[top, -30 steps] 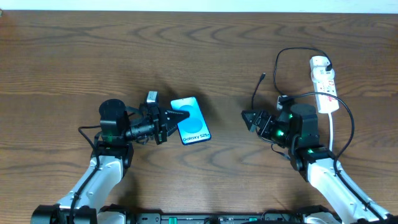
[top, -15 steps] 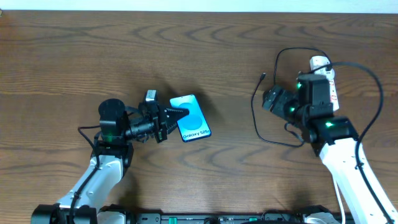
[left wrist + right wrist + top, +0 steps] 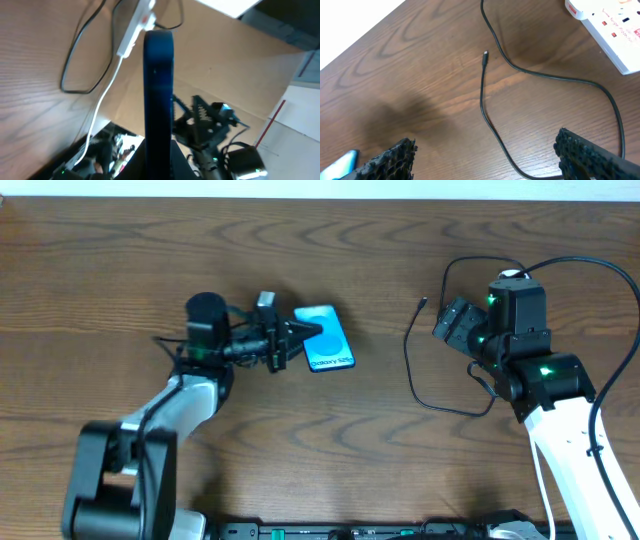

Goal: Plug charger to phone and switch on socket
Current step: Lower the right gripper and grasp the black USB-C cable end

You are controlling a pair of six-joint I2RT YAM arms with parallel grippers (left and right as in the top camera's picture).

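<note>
My left gripper (image 3: 303,336) is shut on the near end of the phone (image 3: 332,346), whose cyan screen faces up near the table's middle. In the left wrist view the phone (image 3: 159,85) stands edge-on between the jaws. The charger cable (image 3: 408,365) lies loose on the wood, and its tip (image 3: 425,303) points away from me. My right gripper (image 3: 450,322) is open and empty, just right of that tip. In the right wrist view the tip (image 3: 485,54) lies ahead of the open fingers (image 3: 390,157). The white socket (image 3: 612,27) is mostly hidden under my right arm from overhead.
The socket's rounded end (image 3: 512,278) peeks out behind the right wrist. Its white cord (image 3: 102,95) trails toward the table's front. The thick black robot cable (image 3: 600,275) arcs over the right side. The table's far edge meets a white wall (image 3: 320,188).
My left gripper has carried the phone farther back and to the right. My right arm has swung back over the socket and now stands beside the cable's tip.
</note>
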